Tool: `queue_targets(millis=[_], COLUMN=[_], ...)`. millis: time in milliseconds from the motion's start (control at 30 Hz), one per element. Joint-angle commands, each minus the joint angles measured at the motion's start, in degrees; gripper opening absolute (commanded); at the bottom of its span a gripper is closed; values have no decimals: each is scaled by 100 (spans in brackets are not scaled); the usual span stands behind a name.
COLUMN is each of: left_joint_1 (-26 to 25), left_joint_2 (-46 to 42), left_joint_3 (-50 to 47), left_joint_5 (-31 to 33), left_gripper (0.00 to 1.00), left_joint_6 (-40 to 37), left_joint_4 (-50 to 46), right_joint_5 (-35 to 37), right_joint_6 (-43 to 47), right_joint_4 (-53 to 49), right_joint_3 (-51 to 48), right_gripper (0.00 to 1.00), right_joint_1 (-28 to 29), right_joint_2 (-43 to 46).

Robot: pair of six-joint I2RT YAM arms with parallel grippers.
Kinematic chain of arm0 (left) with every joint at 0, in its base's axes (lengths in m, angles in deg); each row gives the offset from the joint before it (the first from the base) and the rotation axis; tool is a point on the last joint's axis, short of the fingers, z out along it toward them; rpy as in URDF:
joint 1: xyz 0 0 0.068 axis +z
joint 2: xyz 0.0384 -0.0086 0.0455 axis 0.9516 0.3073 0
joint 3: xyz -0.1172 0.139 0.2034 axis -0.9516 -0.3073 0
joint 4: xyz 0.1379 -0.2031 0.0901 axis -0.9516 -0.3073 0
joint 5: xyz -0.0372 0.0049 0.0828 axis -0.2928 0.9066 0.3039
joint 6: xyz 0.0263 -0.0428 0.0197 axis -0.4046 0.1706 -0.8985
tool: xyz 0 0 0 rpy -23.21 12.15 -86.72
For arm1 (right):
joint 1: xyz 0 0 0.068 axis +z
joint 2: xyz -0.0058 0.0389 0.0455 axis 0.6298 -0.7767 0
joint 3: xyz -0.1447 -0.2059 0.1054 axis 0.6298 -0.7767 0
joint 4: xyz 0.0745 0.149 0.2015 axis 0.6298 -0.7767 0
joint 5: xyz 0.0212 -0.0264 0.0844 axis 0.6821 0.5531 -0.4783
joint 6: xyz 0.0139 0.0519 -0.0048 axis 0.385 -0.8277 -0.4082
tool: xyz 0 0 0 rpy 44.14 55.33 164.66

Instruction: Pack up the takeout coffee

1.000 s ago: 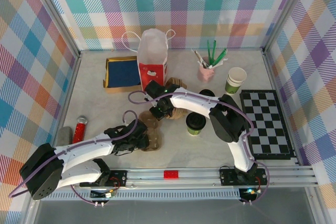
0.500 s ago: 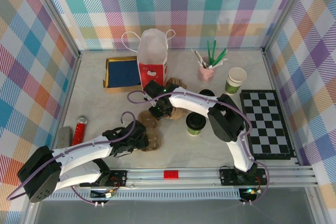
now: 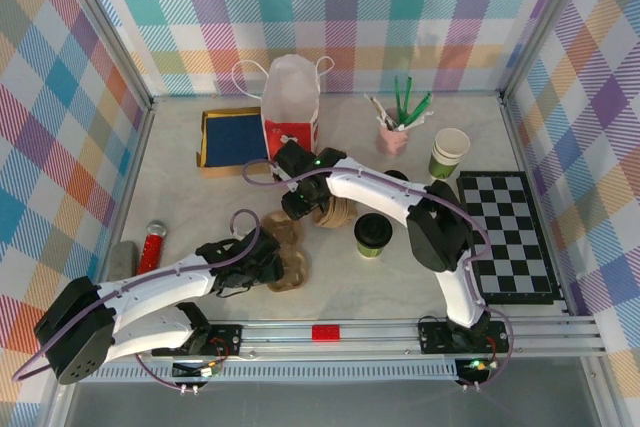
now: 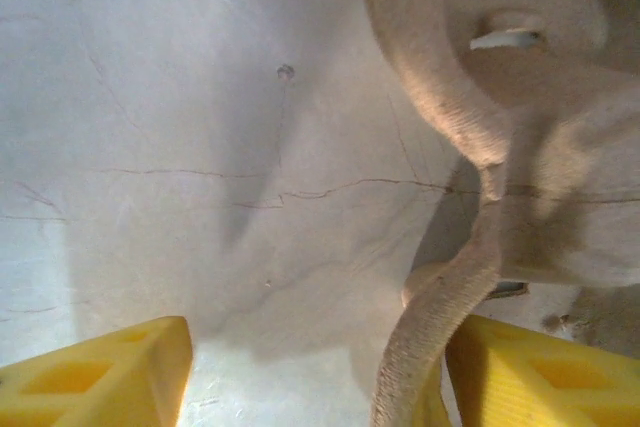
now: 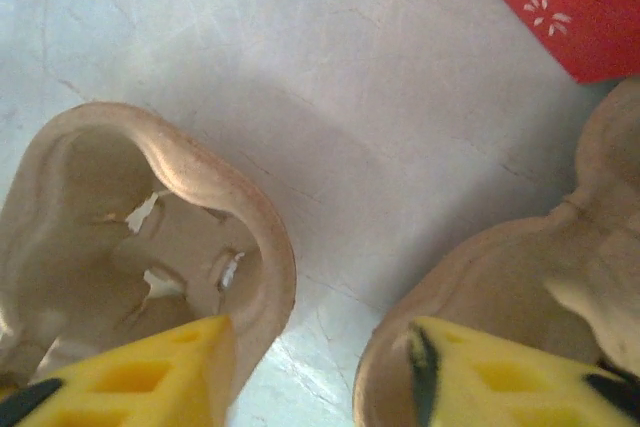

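1. Takeout coffee [image 3: 373,235], lid on, stands upright on the table [image 3: 200,207] at 5 o'clock from the red bag [image 3: 291,112], clear of both grippers.
2. The right gripper [image 5: 320,347] hangs with jaws spread and holds nothing. One pulp carrier [image 5: 150,217] lies at its 6 o'clock and a second carrier [image 5: 560,277] at its 3 o'clock, probably pulled apart to free one for the cup.
3. The left gripper [image 4: 315,367] is also spread wide, with a carrier rim [image 4: 430,87] just beside one finger, likely so that it can steady the carrier.
4. The bag stands upright at the table's 12 o'clock, ready for loading.

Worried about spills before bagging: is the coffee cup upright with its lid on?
Upright and lidded: the coffee cup stands on its base, black lid on top.
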Motion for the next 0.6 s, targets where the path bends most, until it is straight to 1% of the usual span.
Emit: queue_targets(millis=[0,100,167,200,233,300,400,567], left_joint_1=[-27,-14,10,38,66,188,404,607], left_joint_2=[-113,-465,-771,-944,-1085,-1373,-1648,-1814], left_joint_3=[521,886,1133,1256,1346,1481,1539,1468], left_joint_5=[316,460,564,615,659,704,605,501], left_gripper=[73,78,80,81,82,83,84,84], left_joint_6=[-150,-182,-215,-239,-250,-296,-388,-454], left_joint_4=[-644,-1042,-1310,-1435,-1532,-1722,-1860,-1979], right_joint_5=[269,766,1068,1220,1290,1344,1441,1400], right_joint_6=[-124,-387,-564,-634,-686,-779,-960,-1088], right_joint_4=[-256,-607,-866,-986,-1082,-1231,-1302,-1350], right_joint_3=[131,328,473,514,547,534,428,442], right_gripper=[58,68,77,83,98,99,99,99], right_joint_1=[-55,-219,-400,-502,-585,-759,-912,-936], right_joint_2=[438,558,604,620,618,604,540,310])
